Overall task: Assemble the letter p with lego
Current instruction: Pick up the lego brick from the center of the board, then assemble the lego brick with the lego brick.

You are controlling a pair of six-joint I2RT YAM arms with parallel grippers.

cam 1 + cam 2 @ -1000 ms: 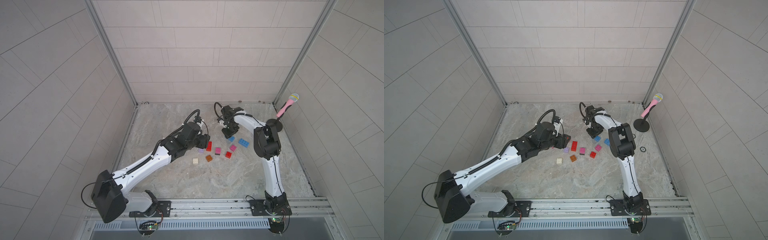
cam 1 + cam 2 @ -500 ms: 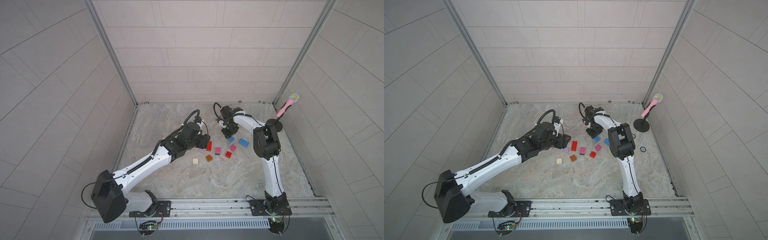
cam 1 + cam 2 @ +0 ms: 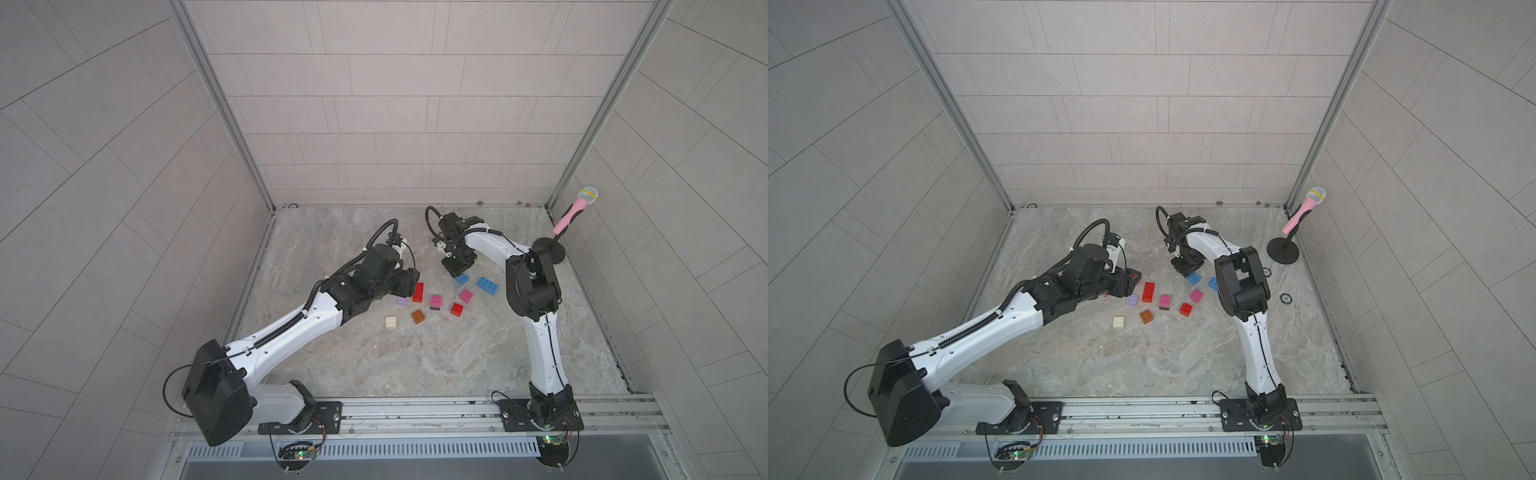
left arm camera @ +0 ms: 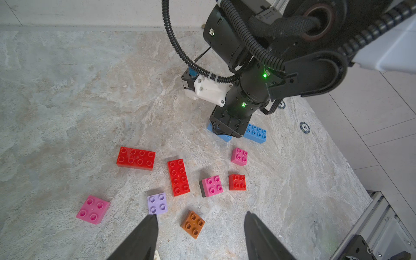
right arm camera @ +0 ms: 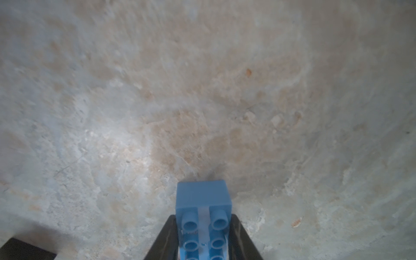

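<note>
My right gripper [image 5: 203, 217] is shut on a small blue lego brick [image 5: 203, 202], low over the marble floor; in both top views it [image 3: 457, 270] stands at the back of the brick cluster. Beside it lies a blue oblong brick [image 4: 255, 133]. My left gripper [image 4: 200, 215] hangs open over an orange-brown brick [image 4: 193, 224], holding nothing. Around it lie a lilac brick [image 4: 157, 203], two red oblong bricks [image 4: 178, 177] [image 4: 135, 158], a pink-on-black brick [image 4: 211, 185], a red square [image 4: 237, 182], two pink squares [image 4: 239, 156] [image 4: 93, 209] and a cream brick [image 3: 390, 322].
A pink toy microphone [image 3: 575, 208] on a black stand occupies the back right corner. Two small dark rings [image 3: 1285, 297] lie on the floor to the right of the right arm. Tiled walls close three sides, and a metal rail [image 3: 415, 409] runs along the front.
The right gripper's jaws have closed onto the small blue brick. Both arms have stayed almost where they were.
</note>
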